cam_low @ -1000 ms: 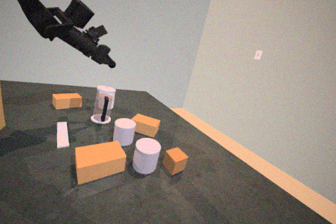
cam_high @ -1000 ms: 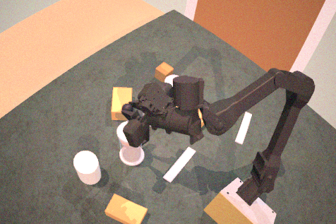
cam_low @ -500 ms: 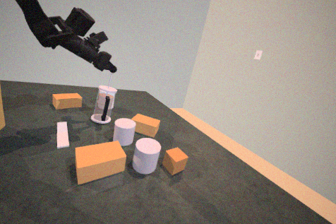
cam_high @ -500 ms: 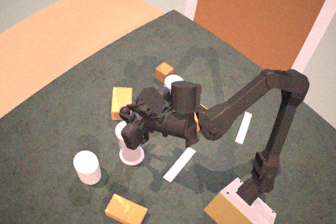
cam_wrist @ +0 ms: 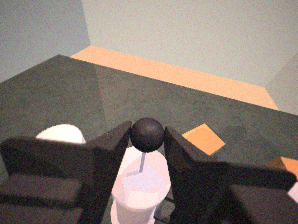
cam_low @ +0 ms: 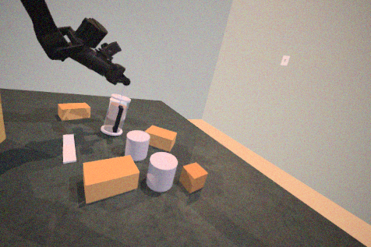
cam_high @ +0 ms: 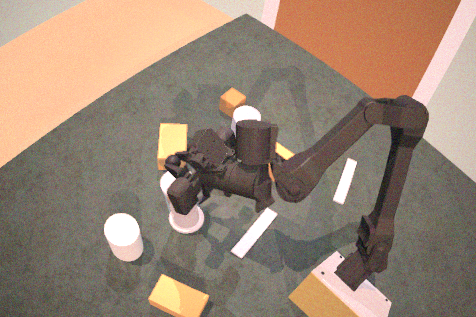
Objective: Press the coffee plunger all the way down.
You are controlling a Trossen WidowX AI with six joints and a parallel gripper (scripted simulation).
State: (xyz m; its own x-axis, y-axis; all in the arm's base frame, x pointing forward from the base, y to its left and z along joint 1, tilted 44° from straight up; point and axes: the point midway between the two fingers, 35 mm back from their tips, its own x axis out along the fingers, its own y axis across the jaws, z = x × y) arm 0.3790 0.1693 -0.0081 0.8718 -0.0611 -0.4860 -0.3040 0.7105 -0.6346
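The coffee press (cam_high: pixel 188 217) (cam_low: pixel 111 118) (cam_wrist: pixel 134 211) stands on the dark table with its glass body leaning; in the exterior view it leans to the right and its base ring slopes. Its black handle (cam_low: pixel 118 119) faces that camera. The black plunger knob (cam_low: pixel 126 82) (cam_wrist: pixel 147 135) is above the lid, with a short length of thin rod showing between them. My gripper (cam_high: pixel 176 164) (cam_low: pixel 125 81) (cam_wrist: pixel 147 136) is shut on the knob, one finger at each side. In the top view the fingers hide part of the press top.
A white cylinder (cam_high: pixel 123 236) (cam_wrist: pixel 61 134) stands near the press. Two more white cylinders (cam_low: pixel 137 145) (cam_low: pixel 161 172) and several orange blocks (cam_low: pixel 111 178) (cam_low: pixel 161 138) (cam_low: pixel 74 111) (cam_low: pixel 193 177) stand around it. Flat white strips (cam_high: pixel 254 233) (cam_high: pixel 345 181) lie toward the arm's base.
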